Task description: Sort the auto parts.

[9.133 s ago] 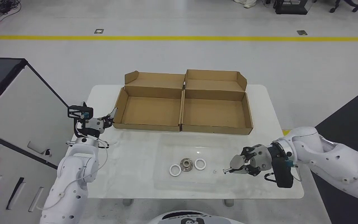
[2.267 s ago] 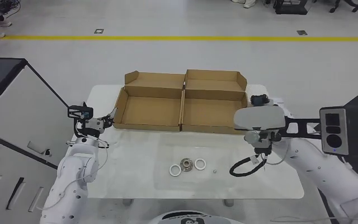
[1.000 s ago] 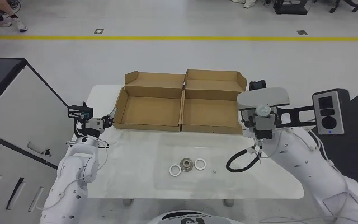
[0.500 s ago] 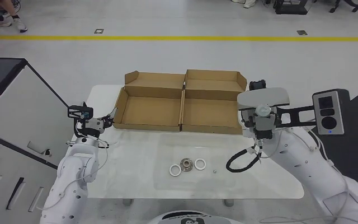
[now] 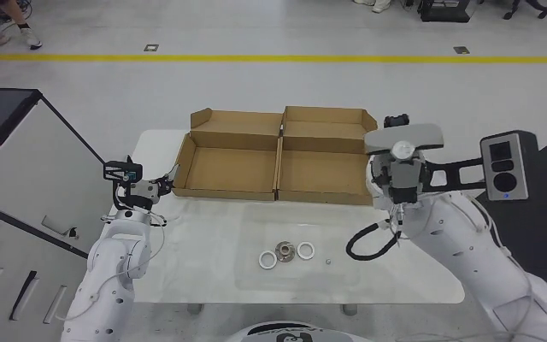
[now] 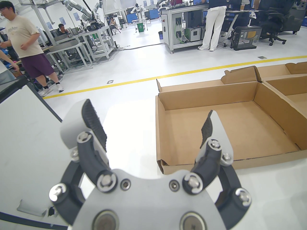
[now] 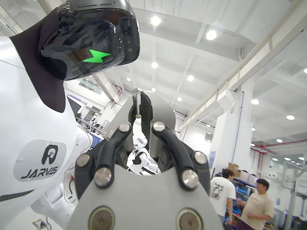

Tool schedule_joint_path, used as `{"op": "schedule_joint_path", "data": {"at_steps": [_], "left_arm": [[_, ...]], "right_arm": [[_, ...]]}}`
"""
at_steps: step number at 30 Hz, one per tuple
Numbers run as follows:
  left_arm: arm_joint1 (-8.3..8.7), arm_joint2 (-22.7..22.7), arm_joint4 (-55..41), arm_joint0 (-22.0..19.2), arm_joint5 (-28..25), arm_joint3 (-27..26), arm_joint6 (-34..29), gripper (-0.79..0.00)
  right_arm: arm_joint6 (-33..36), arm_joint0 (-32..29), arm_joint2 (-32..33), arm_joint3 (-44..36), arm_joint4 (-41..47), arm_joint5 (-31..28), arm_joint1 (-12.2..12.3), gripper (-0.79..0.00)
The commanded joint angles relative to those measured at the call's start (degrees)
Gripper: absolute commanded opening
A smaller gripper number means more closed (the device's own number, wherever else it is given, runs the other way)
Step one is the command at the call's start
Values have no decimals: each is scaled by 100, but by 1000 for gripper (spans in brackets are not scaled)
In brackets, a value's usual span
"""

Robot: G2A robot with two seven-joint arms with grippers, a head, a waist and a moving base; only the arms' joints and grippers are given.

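Note:
On the white table, near its front edge, lie a white ring, a metal hub, a second white ring and a tiny metal part. My right gripper is raised high above the table's right side and turned upward. In the right wrist view the gripper is shut on a small threaded bolt. My left gripper hangs at the table's left edge beside the left cardboard box. Its fingers stand open with nothing between them.
Two open, empty cardboard boxes stand side by side at the back of the table, the right box touching the left one. The left box lies just ahead of my left gripper. Bare tabletop separates the boxes from the parts.
The right arm has shifted far up and slightly toward the far side with the bolt still held. The left arm and the parts on the table have not moved.

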Motion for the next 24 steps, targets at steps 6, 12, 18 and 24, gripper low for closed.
{"op": "schedule_joint_path", "data": {"at_steps": [6, 12, 18, 24], "left_arm": [[0, 0, 0, 0, 0, 0, 0, 0], [0, 0, 0, 0, 0, 0, 0, 0], [0, 0, 0, 0, 0, 0, 0, 0], [0, 0, 0, 0, 0, 0, 0, 0]], "right_arm": [[1926, -105, 795, 421, 761, 226, 130, -785], [3957, 94, 1477, 638, 1276, 292, 273, -785], [5708, 519, 1793, 904, 1338, 255, 365, -785], [7268, 1043, 1728, 1151, 1061, 180, 414, -785]]}}
